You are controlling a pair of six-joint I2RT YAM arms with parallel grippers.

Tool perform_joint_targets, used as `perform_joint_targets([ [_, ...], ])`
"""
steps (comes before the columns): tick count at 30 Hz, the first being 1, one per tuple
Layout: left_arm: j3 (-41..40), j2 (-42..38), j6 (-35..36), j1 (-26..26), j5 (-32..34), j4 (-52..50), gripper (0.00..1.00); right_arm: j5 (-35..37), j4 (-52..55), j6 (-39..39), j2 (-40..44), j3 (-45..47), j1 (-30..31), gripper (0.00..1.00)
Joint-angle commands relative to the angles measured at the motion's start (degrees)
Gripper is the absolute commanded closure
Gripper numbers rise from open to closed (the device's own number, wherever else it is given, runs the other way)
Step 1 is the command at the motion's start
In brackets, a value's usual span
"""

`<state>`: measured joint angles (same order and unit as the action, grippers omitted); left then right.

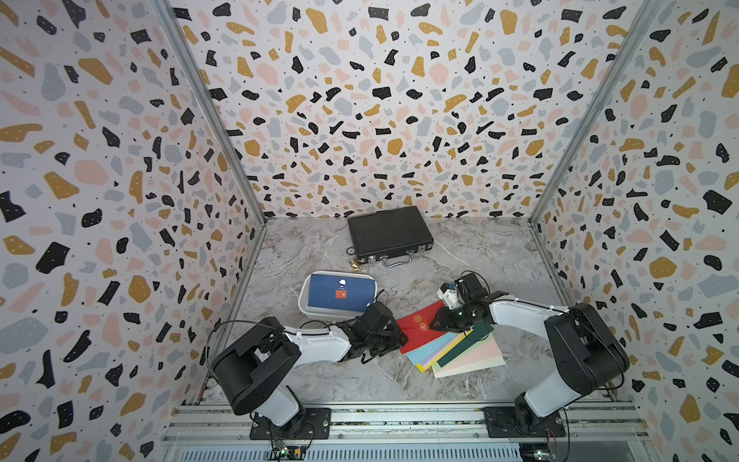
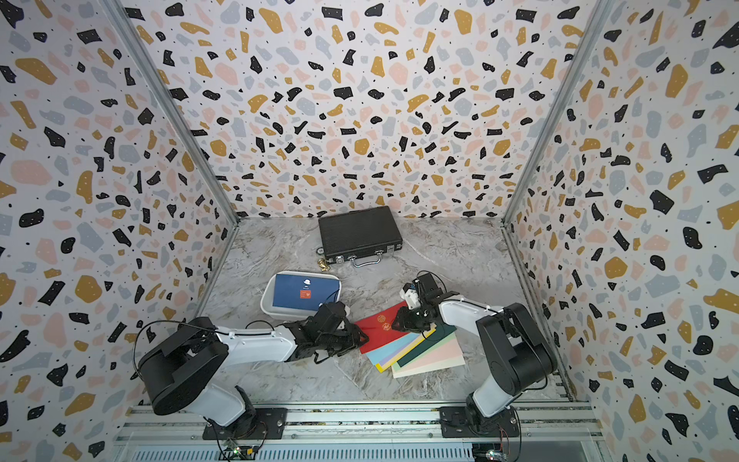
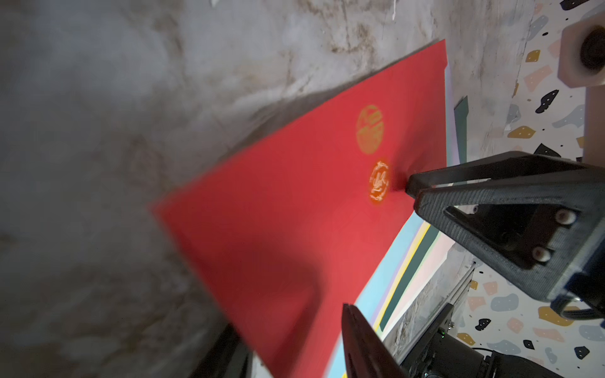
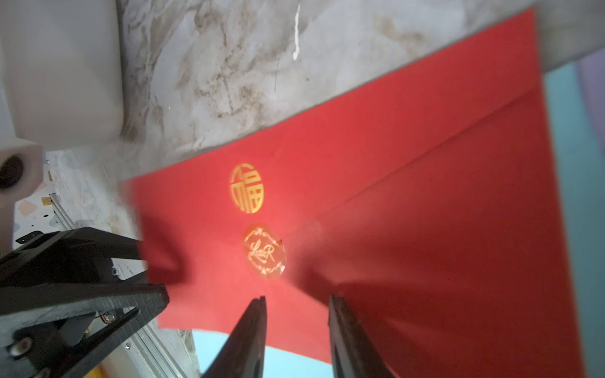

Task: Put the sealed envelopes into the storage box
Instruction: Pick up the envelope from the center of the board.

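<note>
My left gripper [image 4: 152, 273] is part-open around an edge of the red envelope [image 4: 393, 163]; my right gripper [image 4: 296, 297], narrowly parted, has its tips on that envelope beside the seal [image 4: 264, 250]. The storage box [image 1: 304, 300], a blue envelope [image 1: 340, 294] inside, lies just beside my left gripper; the other envelopes [image 1: 476, 356] fan out under my right.

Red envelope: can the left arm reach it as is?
Likely yes. The left gripper is at the edge of the red envelope, jaws apart with that edge between them. Nothing blocks it, though the right gripper over the same envelope by its seal may hamper a lift.
</note>
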<state>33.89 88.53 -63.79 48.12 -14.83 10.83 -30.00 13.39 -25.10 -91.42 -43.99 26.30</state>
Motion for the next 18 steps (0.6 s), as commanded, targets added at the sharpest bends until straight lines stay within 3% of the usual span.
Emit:
perform_joint_targets([
  [1,-0.5,0.9,0.5,-0.1,0.0,0.9,0.54,1.3,5.7,0.5,-1.1,2.0,0.6,0.62],
  [18,3.6,-5.3,5.6,-0.4,3.1,-7.8,0.54,1.2,5.4,0.7,-1.1,2.2,0.6,0.62],
])
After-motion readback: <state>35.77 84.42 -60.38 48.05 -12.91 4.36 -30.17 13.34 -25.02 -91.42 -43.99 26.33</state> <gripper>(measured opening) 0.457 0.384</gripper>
